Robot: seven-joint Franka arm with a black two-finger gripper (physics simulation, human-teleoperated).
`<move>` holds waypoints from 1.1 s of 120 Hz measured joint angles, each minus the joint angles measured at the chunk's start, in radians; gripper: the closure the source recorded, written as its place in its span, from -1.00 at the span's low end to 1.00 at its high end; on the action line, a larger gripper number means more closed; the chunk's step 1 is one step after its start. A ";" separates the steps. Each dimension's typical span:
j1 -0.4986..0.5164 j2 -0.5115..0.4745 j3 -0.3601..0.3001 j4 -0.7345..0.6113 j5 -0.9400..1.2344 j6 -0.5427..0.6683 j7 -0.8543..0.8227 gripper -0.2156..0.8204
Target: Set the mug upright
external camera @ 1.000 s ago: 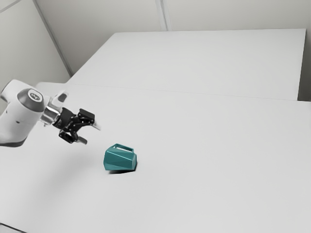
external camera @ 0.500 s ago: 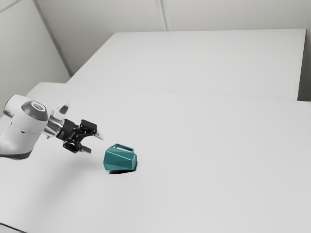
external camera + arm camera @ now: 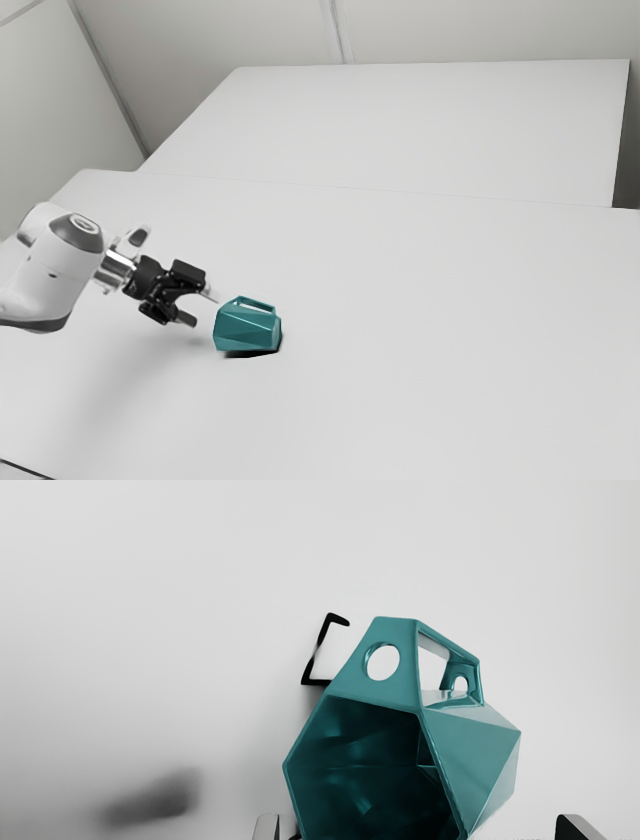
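Black two-finger pincer [image 3: 205, 309], open, moves lower and closer to teal faceted mug [image 3: 248, 328], unmoved on its side, probably lining up a righting grasp.

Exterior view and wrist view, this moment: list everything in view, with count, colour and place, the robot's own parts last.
mug: one, teal, on its side on the table, mouth toward the gripper
handle: one, teal, on the mug's upper side
table: one, pale grey, under the mug
bent shape: one, black, on the table beside the handle, possibly its shadow
flat surface: one, pale grey, beyond the table
walls: two visible, pale grey, behind and at the exterior view's left
dark line: one, the exterior view's lower left corner
arm: one, white and grey, at the exterior view's left
gripper: one, mostly black, open, by the mug's mouth
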 joint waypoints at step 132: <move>-0.036 0.057 0.003 0.004 -0.190 -0.064 0.170 -0.56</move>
